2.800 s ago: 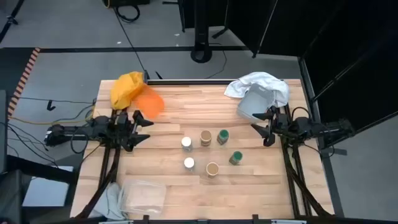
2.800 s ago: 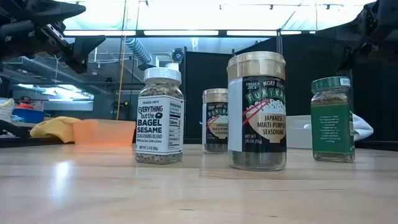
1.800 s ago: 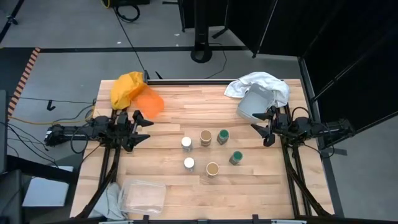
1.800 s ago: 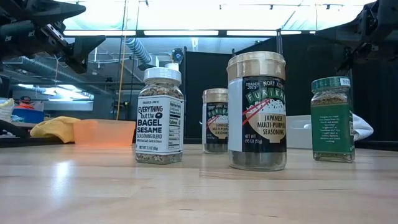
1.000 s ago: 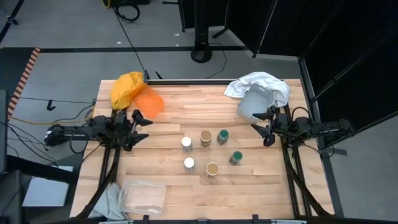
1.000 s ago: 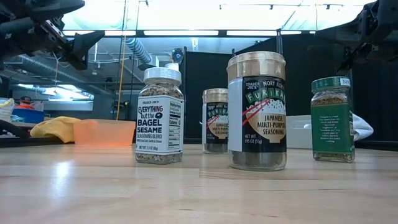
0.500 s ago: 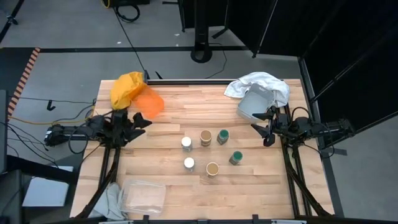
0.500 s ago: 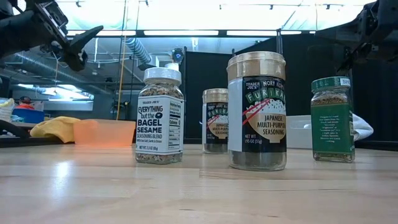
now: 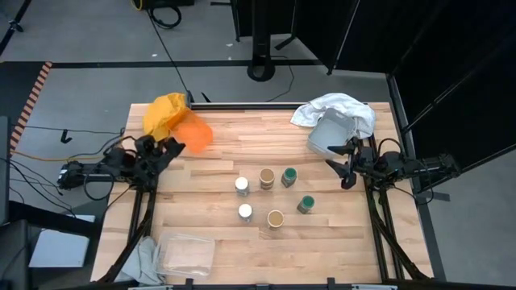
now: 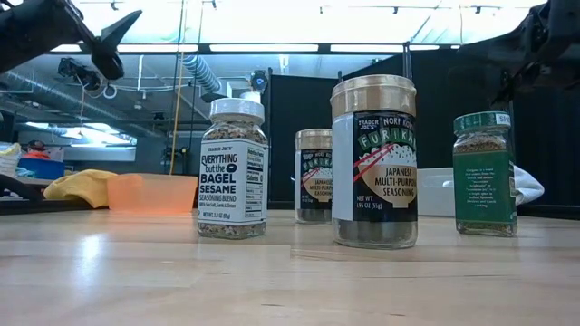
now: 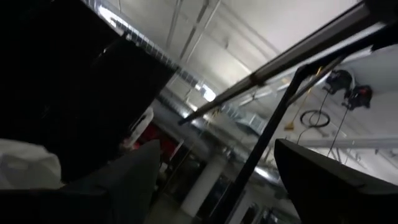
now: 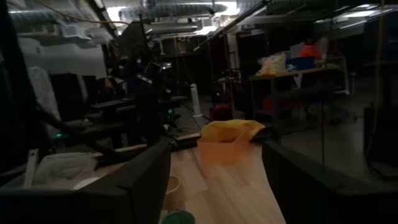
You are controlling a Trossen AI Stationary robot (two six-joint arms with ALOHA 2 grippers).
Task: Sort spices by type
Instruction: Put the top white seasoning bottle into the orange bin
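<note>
Six spice jars stand upright on the wooden table (image 9: 210,234) near its middle: two with white lids (image 9: 242,184) (image 9: 245,211), two with tan lids (image 9: 267,177) (image 9: 276,217), two with green lids (image 9: 289,176) (image 9: 305,203). The low view shows the bagel-seasoning jar (image 10: 233,167), a furikake jar (image 10: 373,163), a farther one (image 10: 314,177) and a green-lidded jar (image 10: 484,172). My left gripper (image 9: 168,148) is open and empty, raised above the table's left side, fingers tipped upward (image 11: 217,146). My right gripper (image 9: 343,166) is open and empty at the right side, level.
An orange tray (image 9: 193,133) with a yellow cloth (image 9: 164,114) lies at the far left. A grey tray (image 9: 330,135) with a white cloth (image 9: 339,107) lies at the far right. A clear tray (image 9: 185,254) lies at the near left.
My left gripper has risen and tipped its fingers upward, drawing back a little toward the table's far left. It stays open. The jars and my right arm have kept still.
</note>
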